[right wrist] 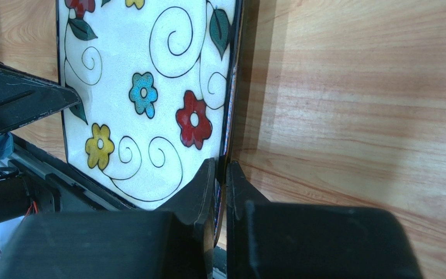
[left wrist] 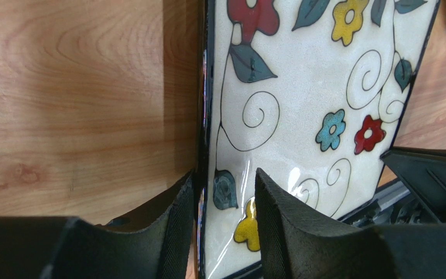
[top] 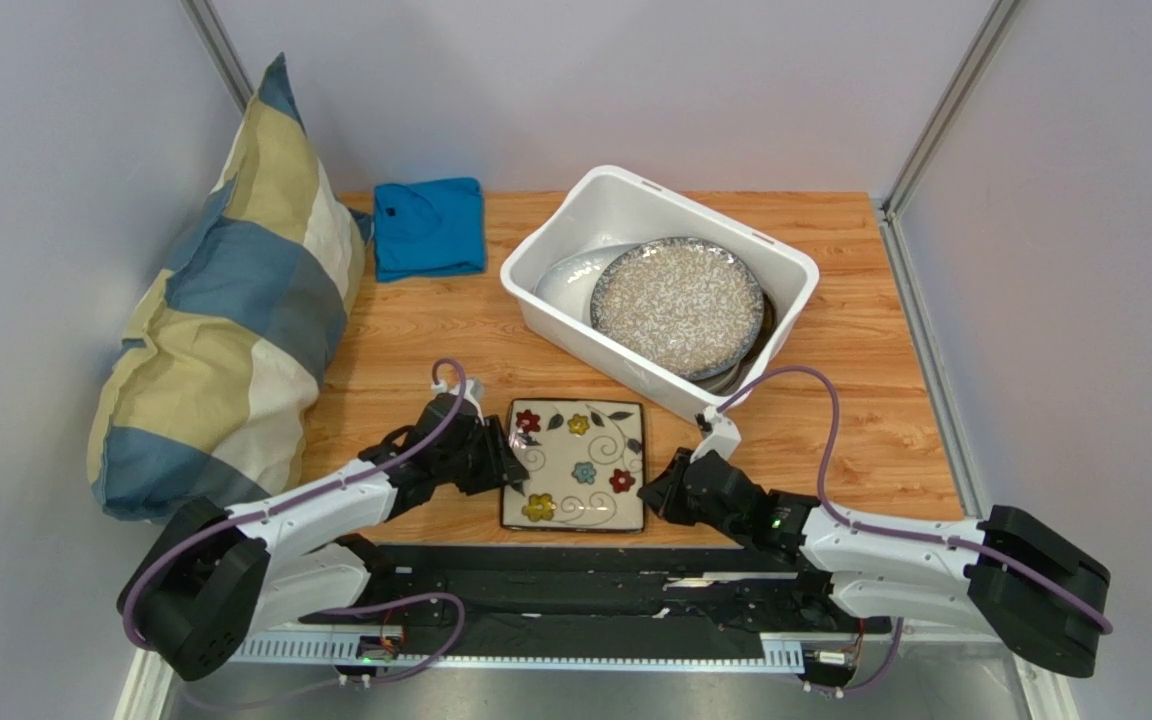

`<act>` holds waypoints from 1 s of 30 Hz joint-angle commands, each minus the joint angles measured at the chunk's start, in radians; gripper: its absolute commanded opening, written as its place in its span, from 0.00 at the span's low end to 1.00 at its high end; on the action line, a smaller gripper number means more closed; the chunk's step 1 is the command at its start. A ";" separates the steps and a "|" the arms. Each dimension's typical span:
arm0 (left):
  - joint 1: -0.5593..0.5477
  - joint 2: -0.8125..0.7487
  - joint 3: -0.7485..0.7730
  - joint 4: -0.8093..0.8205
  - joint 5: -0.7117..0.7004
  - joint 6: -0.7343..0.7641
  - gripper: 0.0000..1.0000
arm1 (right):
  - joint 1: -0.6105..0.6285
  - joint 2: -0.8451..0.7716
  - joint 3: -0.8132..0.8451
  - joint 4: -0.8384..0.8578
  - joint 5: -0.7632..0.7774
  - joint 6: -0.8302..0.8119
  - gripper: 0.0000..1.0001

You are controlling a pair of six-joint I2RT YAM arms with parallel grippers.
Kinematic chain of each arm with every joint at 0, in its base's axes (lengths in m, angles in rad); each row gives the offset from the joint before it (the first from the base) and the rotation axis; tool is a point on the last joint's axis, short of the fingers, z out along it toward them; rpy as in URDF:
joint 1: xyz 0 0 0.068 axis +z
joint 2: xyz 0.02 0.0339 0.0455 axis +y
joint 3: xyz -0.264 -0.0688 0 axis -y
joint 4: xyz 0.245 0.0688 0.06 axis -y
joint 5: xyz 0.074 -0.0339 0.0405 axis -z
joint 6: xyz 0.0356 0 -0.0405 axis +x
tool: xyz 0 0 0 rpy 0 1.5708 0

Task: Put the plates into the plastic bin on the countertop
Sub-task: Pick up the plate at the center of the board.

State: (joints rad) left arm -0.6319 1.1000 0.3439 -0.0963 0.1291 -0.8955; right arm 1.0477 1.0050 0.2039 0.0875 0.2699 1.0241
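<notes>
The floral square plate [top: 573, 462] lies on the wood-grain countertop [top: 868, 435] at the front centre. My left gripper [top: 504, 458] is at its left edge, and in the left wrist view [left wrist: 224, 197] the jaws stand open astride the dark rim of the plate [left wrist: 307, 104]: one finger is outside against the rim, the other over the face with a gap. My right gripper [top: 657, 492] is shut on the plate's right rim, as the right wrist view [right wrist: 222, 174] shows on the plate [right wrist: 144, 75]. The white plastic bin [top: 597, 353] behind holds the grey-speckled round plate [top: 675, 305] and a white platter [top: 567, 278].
A folded blue cloth [top: 429, 225] lies at the back left of the countertop. A large blue-and-yellow checked pillow [top: 222, 315] leans along the left side. Metal frame posts and grey walls close in the back and sides. The arms' black base rail runs along the near edge.
</notes>
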 commanded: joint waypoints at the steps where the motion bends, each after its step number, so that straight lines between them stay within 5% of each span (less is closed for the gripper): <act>1: -0.009 0.076 -0.051 0.122 0.110 -0.025 0.40 | 0.026 0.085 0.008 0.058 -0.032 -0.016 0.00; 3: -0.009 0.087 -0.062 0.185 0.135 -0.043 0.28 | 0.038 0.121 0.017 0.077 -0.034 -0.015 0.00; 4: -0.009 0.081 -0.063 0.187 0.136 -0.046 0.14 | 0.041 0.127 0.028 0.078 -0.034 -0.013 0.00; 7: -0.008 0.002 -0.048 0.100 0.095 -0.034 0.00 | 0.058 0.124 0.040 0.061 -0.023 -0.009 0.00; 12: -0.008 -0.257 -0.043 -0.045 0.085 -0.017 0.00 | 0.058 -0.013 0.025 0.008 0.003 -0.016 0.08; 16: -0.008 -0.439 -0.068 -0.138 0.109 -0.042 0.00 | 0.060 -0.184 -0.015 -0.025 0.018 -0.025 0.44; 19: -0.008 -0.511 -0.065 -0.183 0.138 -0.048 0.00 | 0.060 -0.320 -0.053 -0.034 0.018 -0.022 0.57; 23: -0.008 -0.569 -0.051 -0.201 0.184 -0.071 0.00 | 0.058 -0.397 -0.061 -0.032 -0.006 -0.033 0.64; 30: -0.008 -0.658 -0.025 -0.213 0.204 -0.126 0.00 | 0.046 -0.306 -0.063 0.011 -0.051 0.008 0.71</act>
State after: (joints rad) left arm -0.6342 0.4942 0.2695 -0.3710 0.2615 -0.9676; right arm 1.1011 0.6575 0.1444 0.0578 0.2394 1.0046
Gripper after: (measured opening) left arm 0.040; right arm 0.687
